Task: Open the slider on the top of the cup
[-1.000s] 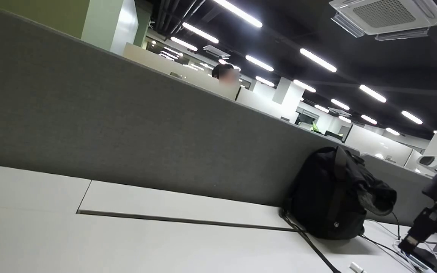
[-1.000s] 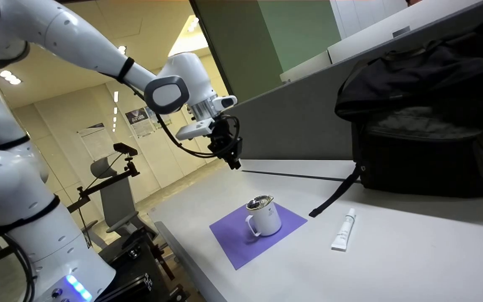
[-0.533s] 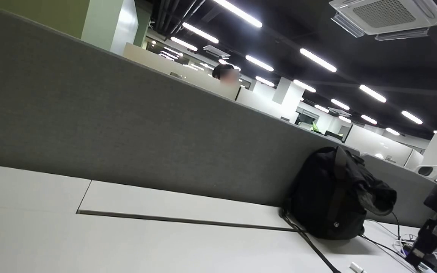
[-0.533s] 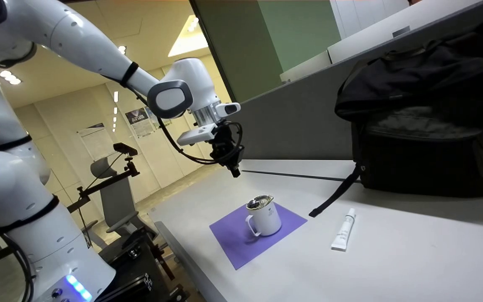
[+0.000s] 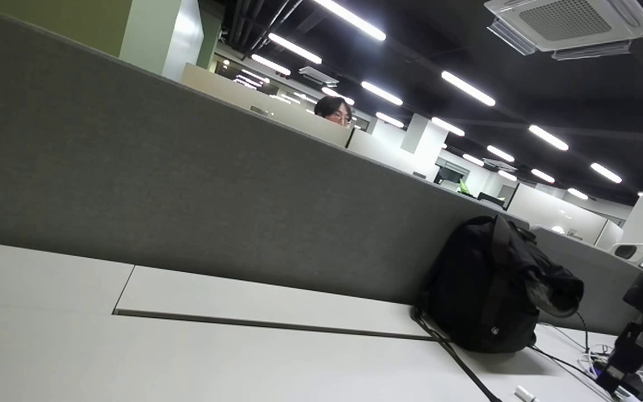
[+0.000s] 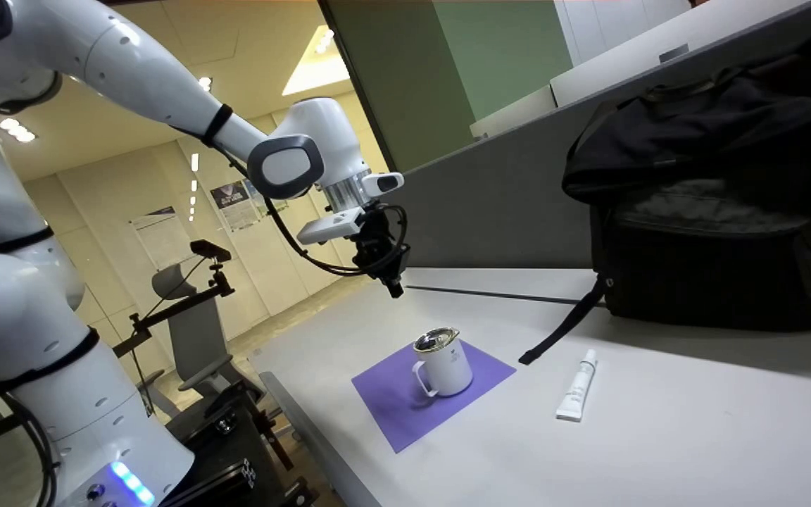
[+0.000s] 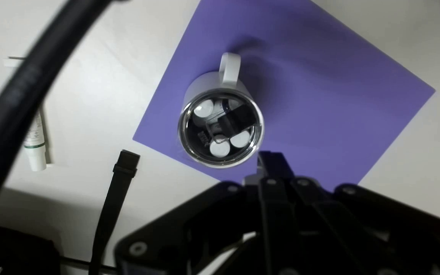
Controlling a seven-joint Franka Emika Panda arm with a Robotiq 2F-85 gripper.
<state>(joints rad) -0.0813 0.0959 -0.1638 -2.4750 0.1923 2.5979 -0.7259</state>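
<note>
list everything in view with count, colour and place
cup: 1, white, upright on sheet
lid: 1, clear, on cup
slider: 1, black, on lid
round shapes: several, white, within lid's rim
sheet: 1, purple, on desk
tube: 1, white, on desk
backpack: 1, black, on desk
cables: several, black/white, by backpack
desk: 1, white, under these
near partition: 1, grey, behind backpack
person: 1, dark-haired, beyond partition
chair: 1, grey, beyond desk
ceiling lights: many, white, overhead
arm: 1, white, over desk
gripper: 1, black, above desk
</note>
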